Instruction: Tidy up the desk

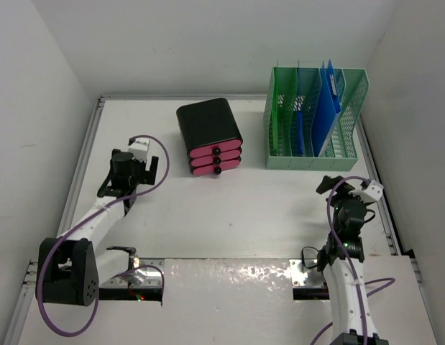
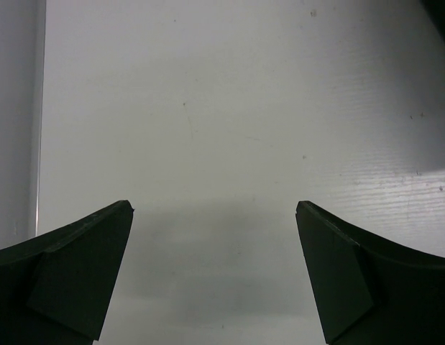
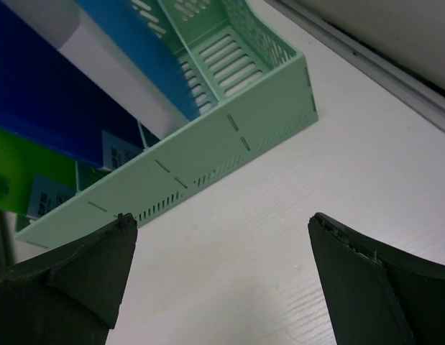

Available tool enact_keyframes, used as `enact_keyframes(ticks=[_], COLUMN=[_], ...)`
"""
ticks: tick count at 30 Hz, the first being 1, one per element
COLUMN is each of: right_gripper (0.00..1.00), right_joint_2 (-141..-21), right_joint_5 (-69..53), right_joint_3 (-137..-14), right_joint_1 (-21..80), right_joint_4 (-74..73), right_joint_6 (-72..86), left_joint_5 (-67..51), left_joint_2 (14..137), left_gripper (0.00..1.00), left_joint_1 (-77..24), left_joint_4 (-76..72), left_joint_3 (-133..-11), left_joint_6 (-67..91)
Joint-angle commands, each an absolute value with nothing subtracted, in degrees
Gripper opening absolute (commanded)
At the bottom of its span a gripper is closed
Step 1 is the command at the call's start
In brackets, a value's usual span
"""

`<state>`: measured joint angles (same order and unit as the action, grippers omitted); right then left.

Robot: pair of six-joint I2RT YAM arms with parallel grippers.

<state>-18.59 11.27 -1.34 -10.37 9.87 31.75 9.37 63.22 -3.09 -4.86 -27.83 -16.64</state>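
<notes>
Desk (image 1: pixel 251 208): matte white top, fills most of the overhead view. White walls stand on the left, far and right sides. A thin silver rail (image 1: pixel 85 158) runs along the left edge and another along the right.

On the desk, far centre: a black drawer box (image 1: pixel 208 122) with three pink drawer fronts stacked and facing the near side. It sits flat and touches nothing else.

Far right: a mint-green mesh file rack (image 1: pixel 315 118), just right of the drawer box with a gap between them. Blue folders (image 1: pixel 324 118) stand upright in its slots. The right wrist view also shows a green folder (image 3: pixel 21 172) and a white sheet in the rack.

Left gripper (image 2: pixel 215 208): over the left part of the desk, on the near-left side of the drawer box. Its jaws are spread wide with nothing between them, and only bare white top shows below.

Right gripper (image 3: pixel 218 219): at the right side, near of the rack. Its jaws are spread wide and hold nothing. The rack's near wall lies just ahead of them, not touched.

A purple cable (image 1: pixel 161 165) loops off the left wrist.
</notes>
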Motion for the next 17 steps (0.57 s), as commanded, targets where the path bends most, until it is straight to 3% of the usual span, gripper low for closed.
enact_keyframes(ticks=[1,17], right_gripper=[0.99,0.99], right_joint_2=[-19.68,-17.76], right_joint_5=[16.16,16.43], right_joint_3=[1.94,2.20], right_joint_1=[-10.37,-10.37], right_joint_4=[7.04,5.53], right_joint_6=[38.74,37.00], left_joint_5=[9.23,7.73], left_joint_2=[62.14,62.84], left_gripper=[0.95,0.93], left_joint_1=[-2.20,-1.93], left_joint_4=[-10.99,-10.11], left_joint_3=[-28.21,-28.13], left_joint_6=[-16.79,-16.96])
